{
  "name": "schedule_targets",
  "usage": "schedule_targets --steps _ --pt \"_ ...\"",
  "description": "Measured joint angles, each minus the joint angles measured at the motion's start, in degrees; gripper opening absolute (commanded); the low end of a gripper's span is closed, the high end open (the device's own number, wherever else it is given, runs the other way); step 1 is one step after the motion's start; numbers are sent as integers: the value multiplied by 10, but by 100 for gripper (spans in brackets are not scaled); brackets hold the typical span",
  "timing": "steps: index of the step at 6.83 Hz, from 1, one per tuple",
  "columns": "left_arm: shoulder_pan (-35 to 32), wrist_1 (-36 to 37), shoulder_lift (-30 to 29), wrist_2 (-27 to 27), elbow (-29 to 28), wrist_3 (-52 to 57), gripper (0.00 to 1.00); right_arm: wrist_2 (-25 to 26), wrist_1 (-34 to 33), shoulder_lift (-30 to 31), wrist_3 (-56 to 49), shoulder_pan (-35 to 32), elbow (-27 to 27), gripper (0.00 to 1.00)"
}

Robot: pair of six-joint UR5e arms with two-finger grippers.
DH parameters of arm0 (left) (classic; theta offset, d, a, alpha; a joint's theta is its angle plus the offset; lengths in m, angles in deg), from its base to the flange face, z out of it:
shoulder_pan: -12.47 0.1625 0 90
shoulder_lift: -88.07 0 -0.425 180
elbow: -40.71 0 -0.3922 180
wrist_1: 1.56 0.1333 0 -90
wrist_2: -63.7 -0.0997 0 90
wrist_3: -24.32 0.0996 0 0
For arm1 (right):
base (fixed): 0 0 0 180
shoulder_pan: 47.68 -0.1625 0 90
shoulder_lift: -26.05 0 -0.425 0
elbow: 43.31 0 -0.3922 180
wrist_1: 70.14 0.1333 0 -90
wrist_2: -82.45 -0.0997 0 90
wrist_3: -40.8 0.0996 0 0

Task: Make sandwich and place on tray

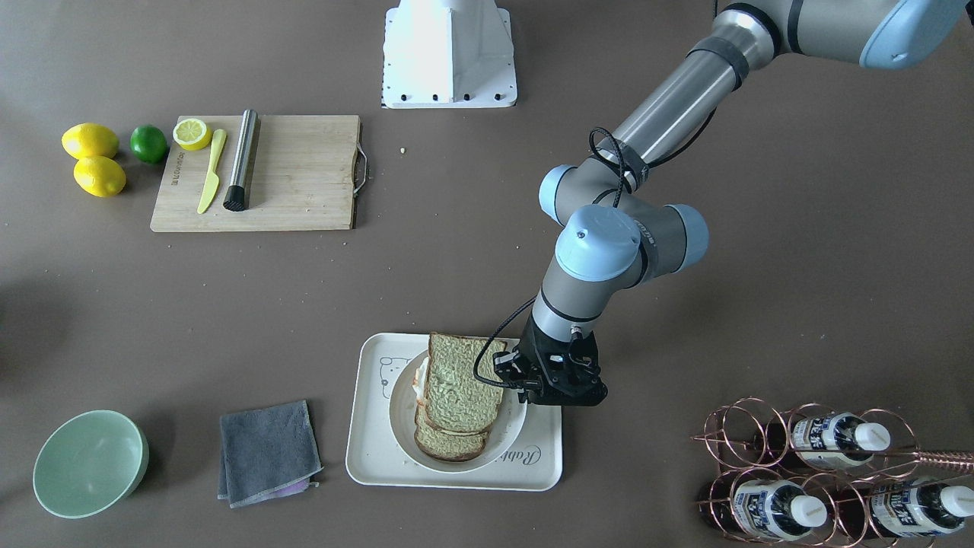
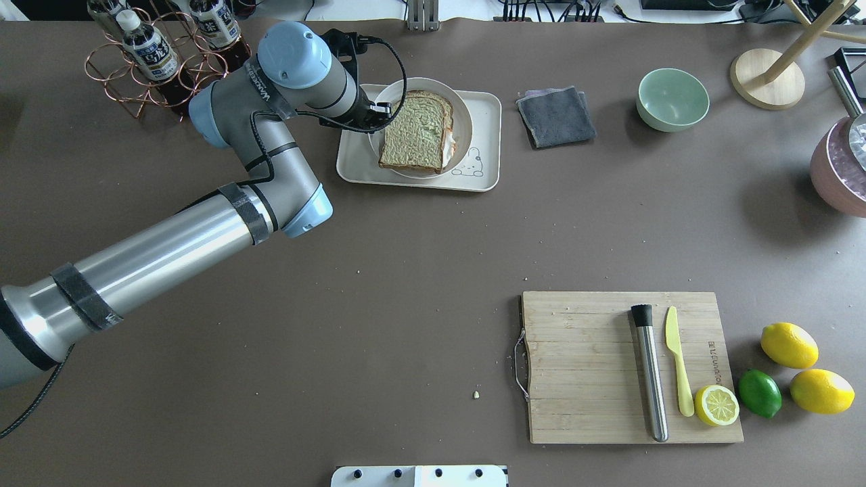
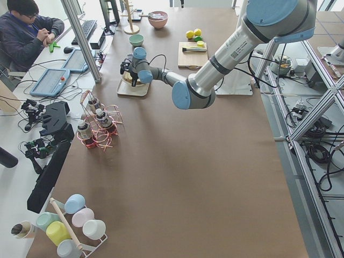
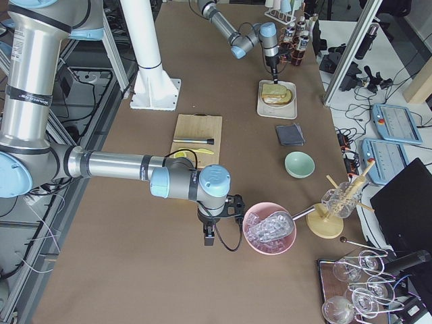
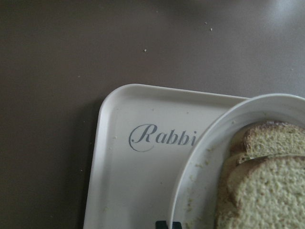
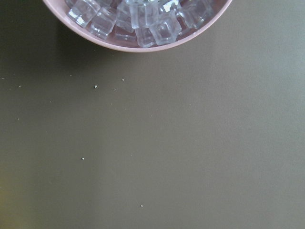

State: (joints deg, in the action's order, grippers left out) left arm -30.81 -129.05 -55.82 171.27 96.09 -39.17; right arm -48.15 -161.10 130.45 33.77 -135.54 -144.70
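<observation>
Sandwich (image 1: 456, 396) noted stacked on round plate (image 1: 403, 428), plate set inside tray (image 1: 365, 450) on surface. Left claw (image 5: 167, 224) seen at plate's rim, tips close together; whether anything is pinched cannot be told. Right claw (image 4: 209, 237) seen beside pink ice bowl (image 4: 251, 237); it is open.

Rough, porous bread slices (image 1: 456, 388), glossy white plate (image 1: 402, 426), smooth matt cream plastic tray (image 1: 456, 476), grainy wooden board (image 1: 304, 175), brushed metal rod (image 1: 242, 156), soft grey cloth (image 1: 266, 449), smooth green bowl (image 1: 87, 464), shiny copper wire rack (image 1: 932, 457), matt brown table (image 1: 472, 274)
</observation>
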Motion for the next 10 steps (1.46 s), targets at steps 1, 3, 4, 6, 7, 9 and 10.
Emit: schedule_targets --steps 1,3,4,6,7,9,10 --pt "0 -2 0 0 1 15 98 0 0 0 0 0 0 100" --pt "-7 -2 14 2 37 23 98 1 0 0 0 0 1 100" --pt "-9 2 46 7 93 23 98 1 0 0 1 0 1 100" --pt "-10 33 132 45 223 23 98 1 0 2 1 0 1 100" --pt "-13 65 178 60 294 26 98 1 0 7 3 0 2 100" --pt "-45 150 283 96 431 74 98 1 0 11 3 0 0 100" --pt "-72 186 332 115 477 128 98 1 0 11 4 0 -1 100"
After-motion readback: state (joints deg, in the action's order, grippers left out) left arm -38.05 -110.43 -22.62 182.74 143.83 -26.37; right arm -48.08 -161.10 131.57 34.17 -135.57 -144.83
